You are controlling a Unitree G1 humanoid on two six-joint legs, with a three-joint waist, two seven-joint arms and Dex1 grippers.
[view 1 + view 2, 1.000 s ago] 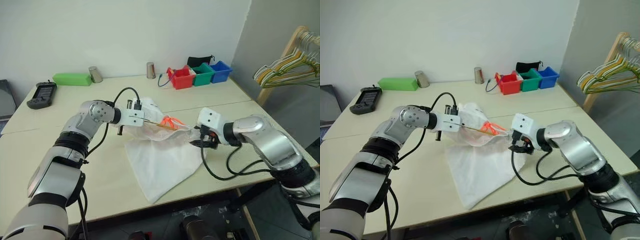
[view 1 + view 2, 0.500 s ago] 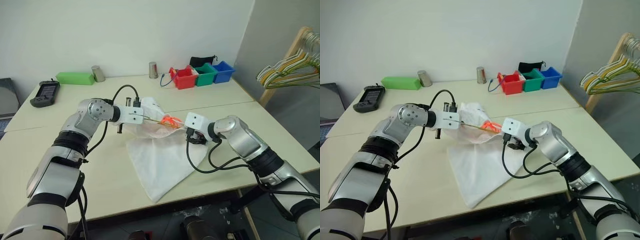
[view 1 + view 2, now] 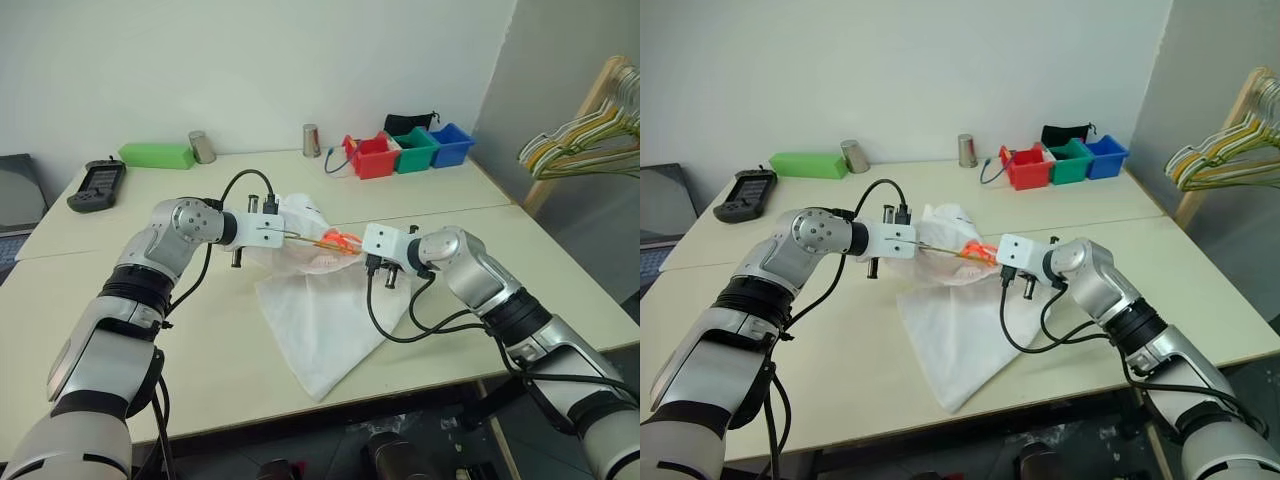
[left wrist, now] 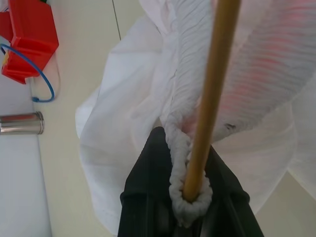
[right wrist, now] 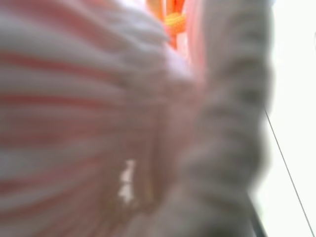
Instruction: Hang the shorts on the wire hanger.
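Left end effector (image 4: 190, 197): fingers pressed together, pinching the gathered waistband of the shorts (image 3: 325, 320) together with the yellow-orange wire hanger (image 4: 212, 94), whose wire runs out from between the fingers alongside the bunched fabric.

Right end effector (image 3: 352, 252): fingers closed into the waistband fabric at the opposite end of the raised section, just beside the orange end of the hanger. Its wrist camera sits tight against ribbed cloth with a pink-red tint.

Shorts: waistband lifted between the 2 end effectors, the rest draped down and spread flat on the table (image 3: 150, 340) toward the near edge.

Far edge: 3 bins (image 3: 405, 150), red, green, blue.
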